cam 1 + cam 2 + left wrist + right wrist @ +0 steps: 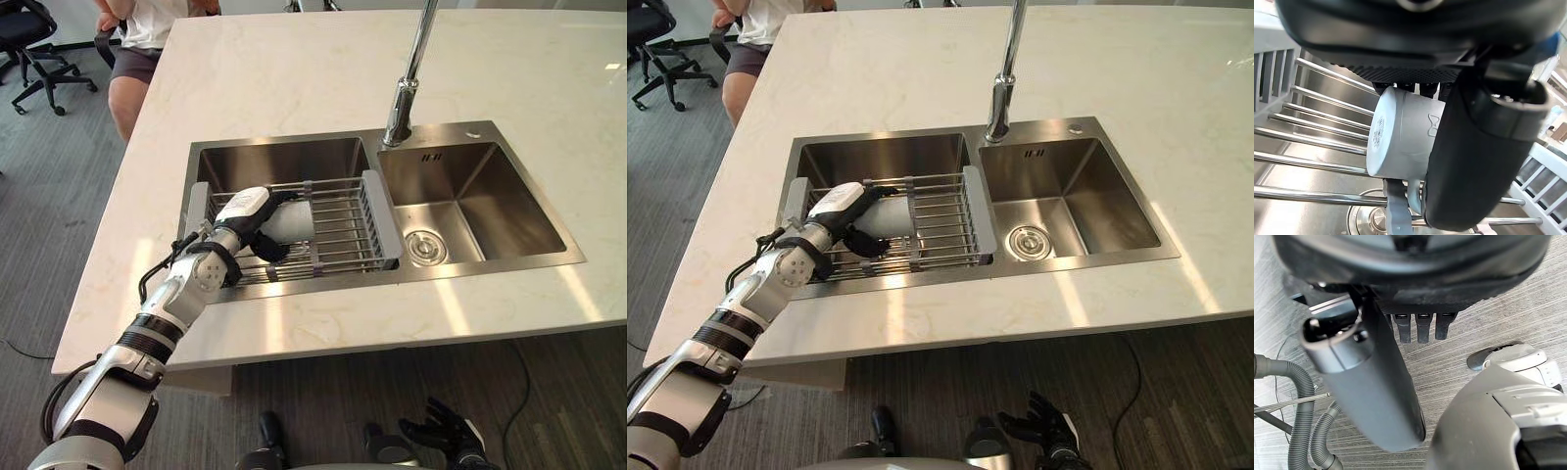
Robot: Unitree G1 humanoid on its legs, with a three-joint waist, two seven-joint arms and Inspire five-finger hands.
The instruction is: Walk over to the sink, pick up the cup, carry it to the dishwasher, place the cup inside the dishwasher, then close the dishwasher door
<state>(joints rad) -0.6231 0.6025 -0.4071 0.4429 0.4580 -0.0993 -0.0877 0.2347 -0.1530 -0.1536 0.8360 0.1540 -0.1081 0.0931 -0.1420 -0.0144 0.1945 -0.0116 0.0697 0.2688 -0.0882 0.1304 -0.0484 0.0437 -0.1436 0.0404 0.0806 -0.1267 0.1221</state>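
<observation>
A white cup (pixel 292 223) lies on its side on the wire rack (pixel 348 227) that spans the left basin of the steel sink (pixel 211 162). My left hand (pixel 245 208) reaches in over the counter edge. Its fingers lie along the cup's far side and its thumb along the near side. The left wrist view shows the cup (pixel 1400 142) close up, base towards the camera, with the thumb (pixel 1474 161) pressed across its side. My right hand (pixel 443 429) hangs low in front of the counter, above the floor, fingers relaxed and holding nothing.
A tall faucet (pixel 407 88) stands behind the two basins; the right basin (pixel 470 201) has a drain. The pale stone counter (pixel 294 69) surrounds the sink. A person (pixel 137 49) sits at its far left corner beside an office chair (pixel 29 49). Grey hoses (pixel 1300 431) lie on the floor.
</observation>
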